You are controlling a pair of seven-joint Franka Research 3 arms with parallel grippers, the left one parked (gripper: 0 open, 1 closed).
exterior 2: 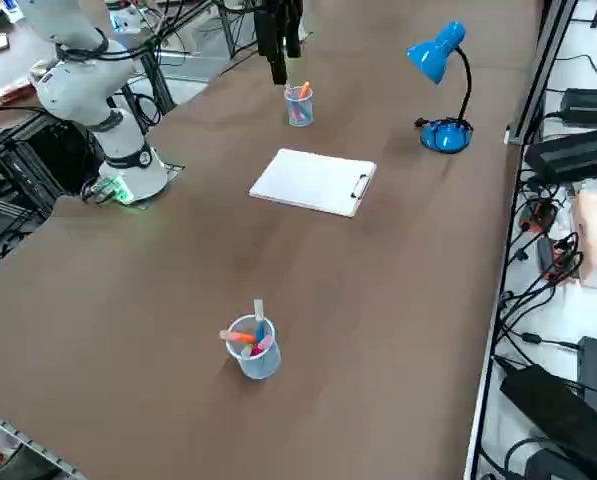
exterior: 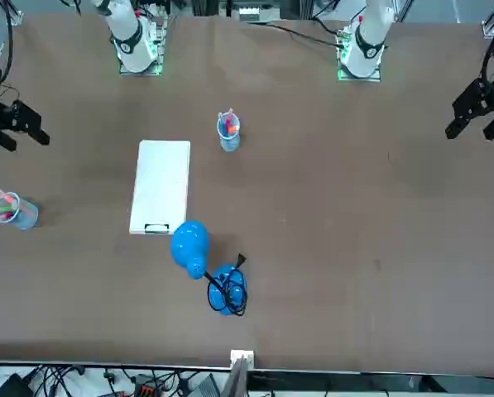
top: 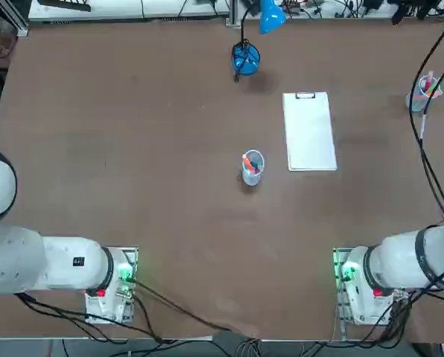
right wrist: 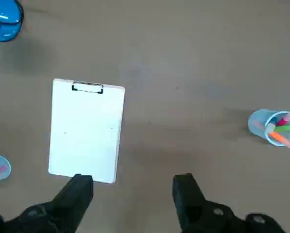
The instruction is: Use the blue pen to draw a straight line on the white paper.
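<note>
The right gripper (right wrist: 132, 194) hangs high over the table with its fingers wide apart, holding nothing. The white paper (right wrist: 86, 131) lies flat below, toward its eleven o'clock.

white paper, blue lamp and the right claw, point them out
white paper (top: 309, 134), top view, middle of the sheet
blue lamp (exterior 2: 434, 55), right side view, on its shade
right claw (right wrist: 134, 191), right wrist view, between its open fingertips

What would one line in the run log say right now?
right hand: open, empty, aloft | slim blue pen: in clear cup | white paper sheet on clipboard: blank | stage: pen not yet picked
</note>
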